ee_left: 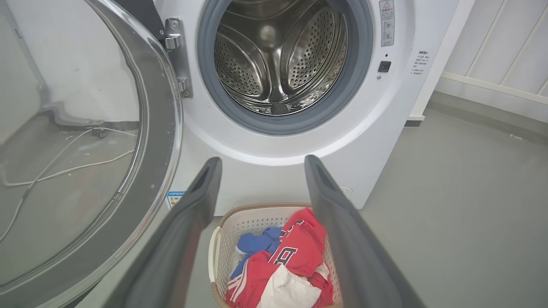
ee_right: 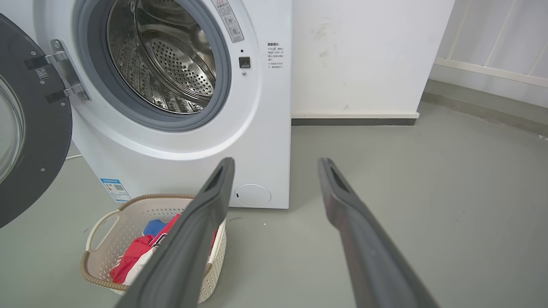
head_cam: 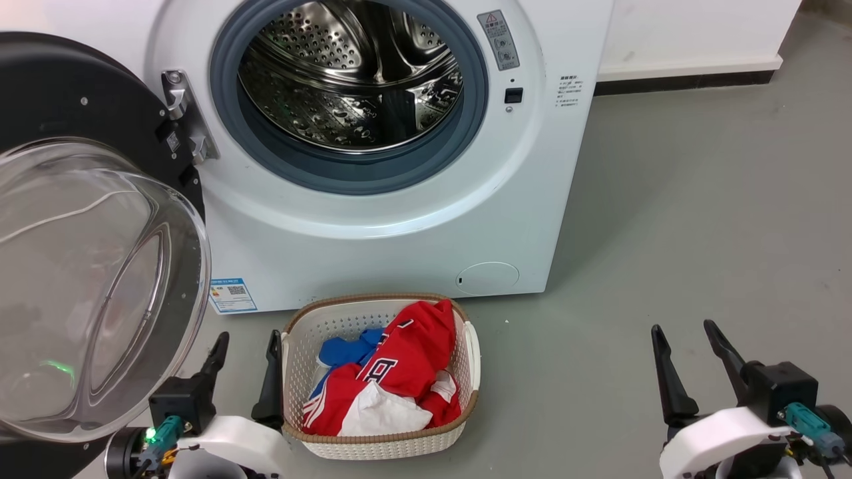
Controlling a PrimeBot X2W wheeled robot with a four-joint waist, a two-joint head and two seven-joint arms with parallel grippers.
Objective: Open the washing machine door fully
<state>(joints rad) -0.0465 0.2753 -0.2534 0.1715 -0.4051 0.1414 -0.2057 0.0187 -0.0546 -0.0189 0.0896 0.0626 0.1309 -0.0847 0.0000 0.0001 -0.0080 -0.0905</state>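
Note:
The white washing machine [head_cam: 399, 219] stands ahead with its steel drum exposed. Its washing machine door [head_cam: 86, 279], black-framed with a bulging clear glass bowl, is swung wide to the left on a silver hinge [head_cam: 186, 116]; it also fills the left of the left wrist view [ee_left: 85, 171] and shows at the left edge of the right wrist view [ee_right: 30, 128]. My left gripper [head_cam: 245, 342] is open at the lower left, just right of the door's bowl and apart from it. Over bare floor at the lower right, my right gripper [head_cam: 685, 332] is open and holds nothing.
A white laundry basket [head_cam: 466, 372] with red, blue and white clothes sits on the grey floor in front of the machine, right beside my left gripper. A white wall with a dark skirting [head_cam: 685, 80] runs behind on the right. Open floor lies to the right.

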